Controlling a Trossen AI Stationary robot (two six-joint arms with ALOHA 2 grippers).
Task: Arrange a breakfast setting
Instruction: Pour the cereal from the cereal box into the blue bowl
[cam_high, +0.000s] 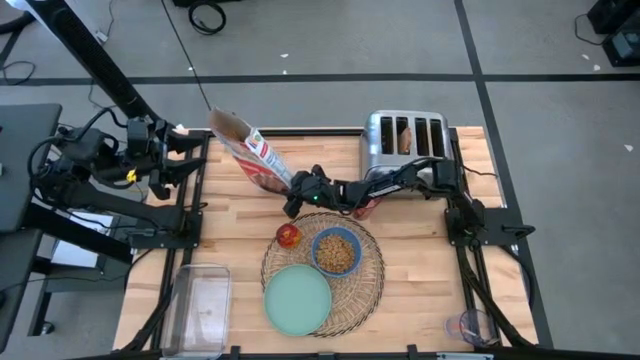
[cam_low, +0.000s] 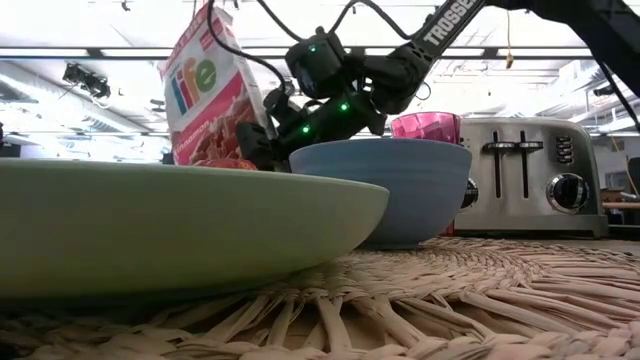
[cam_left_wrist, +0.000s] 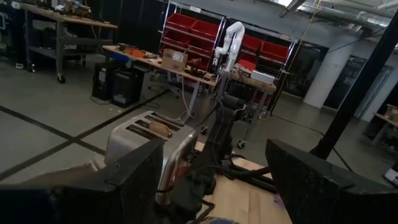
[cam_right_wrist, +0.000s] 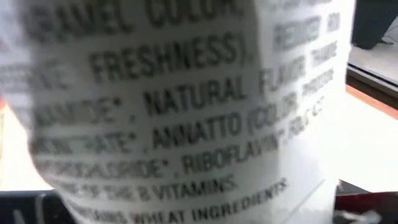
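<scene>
Wooden surface (cam_high: 420, 290) carries a straw placemat (cam_high: 368, 290) with a green plate (cam_high: 297, 298), a blue bowl (cam_high: 336, 251) of cereal and an apple (cam_high: 288, 235) at its rim. Right tool (cam_high: 291, 193) grips a tilted cereal box (cam_high: 245, 150) behind them. Left tool (cam_left_wrist: 211, 180) stands open off the surface's left corner

Overhead lighting was even, shadows soft. Ceiling strip lights glared behind cereal box (cam_low: 205, 95) in low view. Right wrist view was blurred; box print smeared.
</scene>
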